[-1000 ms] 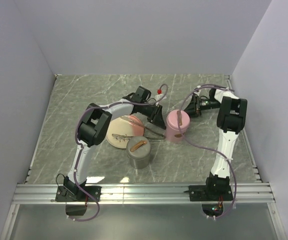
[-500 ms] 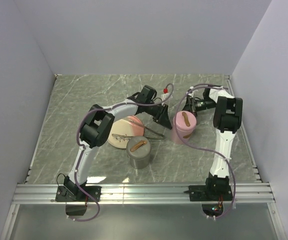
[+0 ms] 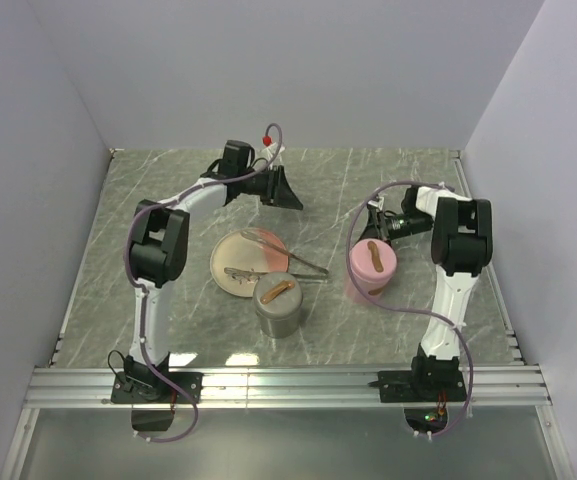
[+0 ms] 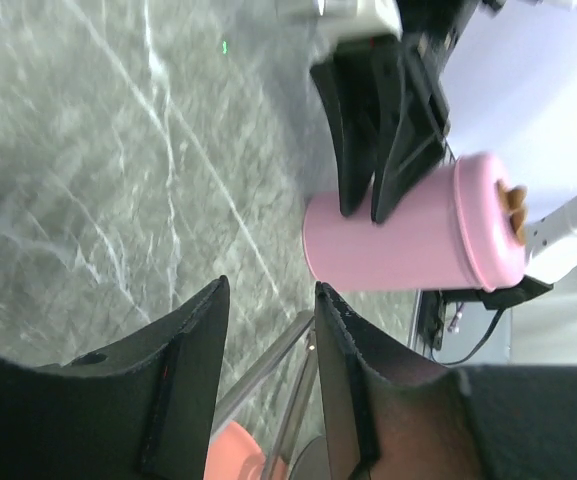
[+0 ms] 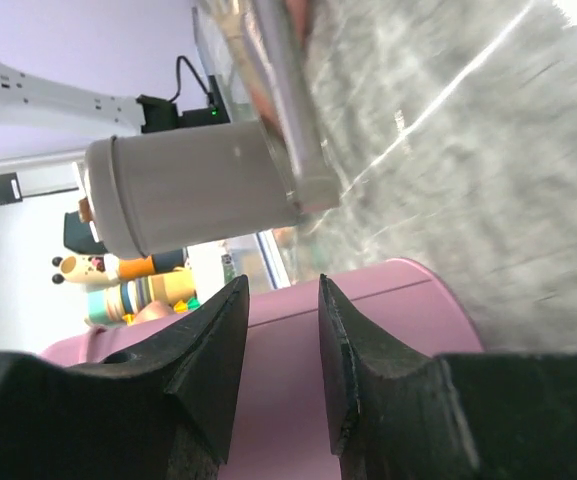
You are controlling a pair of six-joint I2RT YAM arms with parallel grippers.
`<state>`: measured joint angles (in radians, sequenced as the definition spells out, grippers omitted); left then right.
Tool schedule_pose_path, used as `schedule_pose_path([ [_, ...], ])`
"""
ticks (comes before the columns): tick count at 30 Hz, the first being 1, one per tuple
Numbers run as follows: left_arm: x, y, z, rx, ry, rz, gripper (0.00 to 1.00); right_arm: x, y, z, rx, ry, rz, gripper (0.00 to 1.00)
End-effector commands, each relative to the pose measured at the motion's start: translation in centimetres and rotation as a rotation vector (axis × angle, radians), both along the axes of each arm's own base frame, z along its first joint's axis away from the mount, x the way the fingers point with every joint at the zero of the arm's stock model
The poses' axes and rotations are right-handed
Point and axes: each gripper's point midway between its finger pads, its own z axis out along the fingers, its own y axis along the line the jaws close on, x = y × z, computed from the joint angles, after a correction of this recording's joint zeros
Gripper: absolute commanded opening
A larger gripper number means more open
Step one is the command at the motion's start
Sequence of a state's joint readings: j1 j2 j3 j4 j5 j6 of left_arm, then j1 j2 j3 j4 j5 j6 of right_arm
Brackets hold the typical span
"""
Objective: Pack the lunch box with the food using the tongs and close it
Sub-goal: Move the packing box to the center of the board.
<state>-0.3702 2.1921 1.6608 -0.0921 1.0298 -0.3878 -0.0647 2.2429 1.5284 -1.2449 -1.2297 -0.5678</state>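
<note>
Presently recording the left pincer [image 4: 270,295] as parted to a moderate gap and carrying nothing, with bare desk [image 3: 148,210] showing between its fingers. Placing it over the middle of the desk, just beyond the plate.

Recording the right pincer [image 5: 282,290] as narrowly parted, with its tips lying against the wall of the pink container [image 3: 373,265]. Judging that it is not gripping that wall. Noting a lid with a brown handle on that container.

Moving outward and finding the tongs [image 3: 290,259] lying unheld, slanting across the right rim of the plate [image 3: 222,256], with one end over the plate and the other on the desk toward the pink container. Finding no clear food pieces on the plate. Not making out a pink piece with any certainty. Noting a grey container [image 3: 280,308], likewise lidded, just beside the near edge of the plate. Judging both containers to be lunch box parts, neither yet opened.

Judging the tongs to be light, stiff along each arm, springy at the joint and slick against the pads. Advising a hold across both arms about midway along, so that a squeeze is closing the tips. Warning of the thin metal twisting or sliding in a shallow grip. Expecting any chunks to be light and apt to roll out.
</note>
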Motion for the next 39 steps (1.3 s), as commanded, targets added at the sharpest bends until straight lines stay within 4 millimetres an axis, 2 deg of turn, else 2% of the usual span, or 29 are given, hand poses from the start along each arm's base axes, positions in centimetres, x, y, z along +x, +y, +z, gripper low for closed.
schedule_pose_path([
  [1, -0.4, -1.1, 6.4, -0.064, -0.153, -0.026, 0.46, -1.3, 0.9, 1.8, 0.031, -0.072, 0.018, 0.42],
  [5, -0.6, -1.0, 6.8, -0.073, -0.152, -0.021, 0.46, -3.4, 1.8, 2.0, 0.031, -0.072, 0.054, 0.42],
  [13, -1.3, -0.1, 7.7, -0.020, -0.197, -0.013, 0.47, -4.8, 1.9, 3.9, 0.013, -0.102, 0.068, 0.42],
  [16, -1.4, 0.2, 8.5, -0.005, -0.233, -0.008, 0.47, -2.7, 1.0, 4.3, -0.078, -0.198, 0.053, 0.44],
  [18, -1.4, 0.3, 9.1, -0.002, -0.251, 0.002, 0.48, 0.8, -0.3, 5.8, -0.179, -0.321, 0.006, 0.46],
  [19, -1.4, 0.4, 9.3, -0.002, -0.258, 0.004, 0.48, 3.1, -1.0, 7.7, -0.217, -0.410, -0.020, 0.49],
  [22, -1.6, 0.7, 10.2, 0.012, -0.302, 0.010, 0.50, 5.5, -2.7, 10.7, -0.310, -0.536, -0.038, 0.52],
  [23, -1.6, 0.9, 10.4, 0.019, -0.315, 0.013, 0.50, 6.7, -3.7, 12.5, -0.338, -0.646, -0.025, 0.53],
  [25, -1.6, 1.6, 10.8, 0.036, -0.342, 0.020, 0.53, 6.3, -5.5, 13.0, -0.410, -0.683, 0.000, 0.56],
  [26, -1.7, 1.9, 11.4, 0.034, -0.354, 0.024, 0.53, 5.9, -6.3, 13.5, -0.428, -0.774, 0.048, 0.58],
  [28, -1.6, 2.5, 11.4, 0.034, -0.359, 0.031, 0.55, 4.7, -8.7, 13.6, -0.445, -0.825, 0.059, 0.64],
  [29, -1.7, 2.8, 11.9, 0.023, -0.370, 0.030, 0.56, 3.7, -9.5, 13.8, -0.434, -0.930, 0.110, 0.64],
  [30, -1.7, 3.3, 11.7, 0.014, -0.353, 0.035, 0.58, 2.5, -11.0, 13.6, -0.437, -0.941, 0.116, 0.65],
  [31, -2.1, 3.3, 12.1, -0.013, -0.353, 0.018, 0.58, 1.7, -11.8, 12.7, -0.436, -1.028, 0.181, 0.65],
  [32, -2.3, 3.6, 12.5, -0.033, -0.371, 0.019, 0.59, 1.0, -12.4, 13.2, -0.449, -1.093, 0.200, 0.66],
  [33, -2.4, 3.7, 13.0, -0.051, -0.378, 0.020, 0.61, 0.0, -12.8, 13.0, -0.443, -1.125, 0.226, 0.67],
  [34, -2.6, 3.7, 13.3, -0.062, -0.391, 0.017, 0.61, -0.7, -14.1, 12.7, -0.462, -1.164, 0.232, 0.73],
  [38, -3.7, 3.9, 14.5, -0.101, -0.449, 0.001, 0.64, -3.6, -14.6, 10.6, -0.511, -1.320, 0.399, 0.77],
  [39, -3.6, 3.8, 15.0, -0.113, -0.479, -0.001, 0.65, -3.5, -14.7, 10.1, -0.530, -1.354, 0.420, 0.79],
])
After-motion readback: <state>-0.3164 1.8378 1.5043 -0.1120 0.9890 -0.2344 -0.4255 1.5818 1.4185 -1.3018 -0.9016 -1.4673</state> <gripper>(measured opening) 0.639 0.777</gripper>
